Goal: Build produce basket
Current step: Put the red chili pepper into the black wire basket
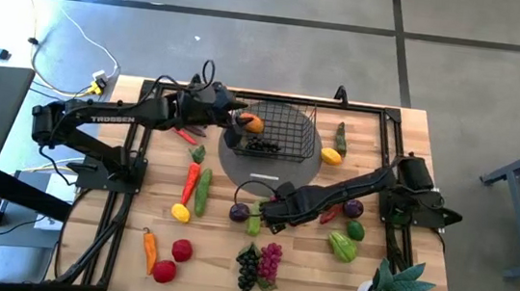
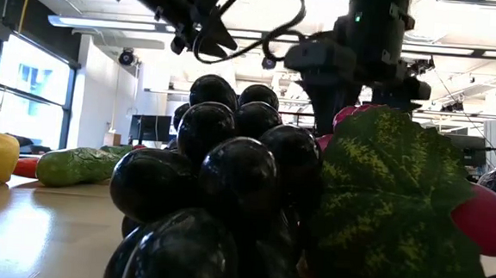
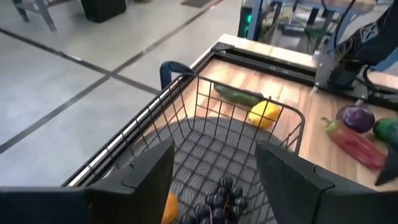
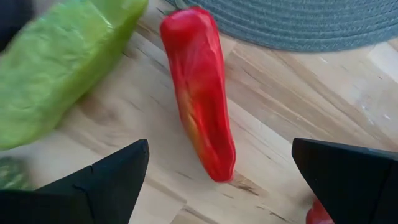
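The black wire basket (image 1: 285, 134) stands on a grey round mat (image 1: 238, 167) at the table's far middle. Dark grapes (image 3: 221, 200) and an orange fruit (image 1: 255, 123) lie in the basket. My left gripper (image 3: 214, 180) hovers open over the basket's left rim, with nothing between its fingers. My right gripper (image 4: 217, 180) points down near the mat's near edge, open. Its fingers stand on either side of a long red pepper (image 4: 199, 87) that lies flat on the wood, without touching it. A green pepper (image 4: 62, 68) lies beside the red one.
Loose produce is scattered over the table: a cucumber (image 1: 203, 193), a lemon (image 1: 180, 213), tomatoes (image 1: 164, 271), dark grapes (image 1: 247, 265) and purple grapes (image 1: 270, 260) at the near edge, and a green pepper (image 1: 342, 245). A potted plant (image 1: 390, 290) stands at the near right corner.
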Controlling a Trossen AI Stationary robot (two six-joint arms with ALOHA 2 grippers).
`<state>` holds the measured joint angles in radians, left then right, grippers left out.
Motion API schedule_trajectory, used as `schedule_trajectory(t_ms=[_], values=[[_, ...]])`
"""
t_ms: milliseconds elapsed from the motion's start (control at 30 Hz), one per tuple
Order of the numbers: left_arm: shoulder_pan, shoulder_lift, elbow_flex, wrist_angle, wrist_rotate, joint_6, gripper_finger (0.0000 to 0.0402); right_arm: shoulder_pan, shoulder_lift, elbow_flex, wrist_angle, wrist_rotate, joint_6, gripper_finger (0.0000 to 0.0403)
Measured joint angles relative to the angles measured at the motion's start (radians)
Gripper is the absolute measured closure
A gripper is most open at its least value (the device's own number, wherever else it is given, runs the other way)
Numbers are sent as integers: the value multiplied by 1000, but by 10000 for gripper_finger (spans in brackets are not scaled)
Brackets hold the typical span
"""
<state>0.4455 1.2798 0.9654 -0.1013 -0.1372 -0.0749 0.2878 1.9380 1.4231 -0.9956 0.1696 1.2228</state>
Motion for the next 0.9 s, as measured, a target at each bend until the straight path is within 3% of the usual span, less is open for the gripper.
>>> schedule_trajectory(t_ms=[300, 500, 700, 900], values=[[1, -98, 48, -81, -1, 60, 188, -2, 79, 0, 29, -30, 18, 25], [1, -174, 48, -137, -2, 52, 188, -2, 119, 0, 75, -55, 36, 51], [1, -233, 48, -182, -3, 48, 188, -2, 126, 1, 91, -66, 62, 106], [1, -272, 48, -218, -5, 42, 188, -2, 127, 2, 102, -72, 64, 196]])
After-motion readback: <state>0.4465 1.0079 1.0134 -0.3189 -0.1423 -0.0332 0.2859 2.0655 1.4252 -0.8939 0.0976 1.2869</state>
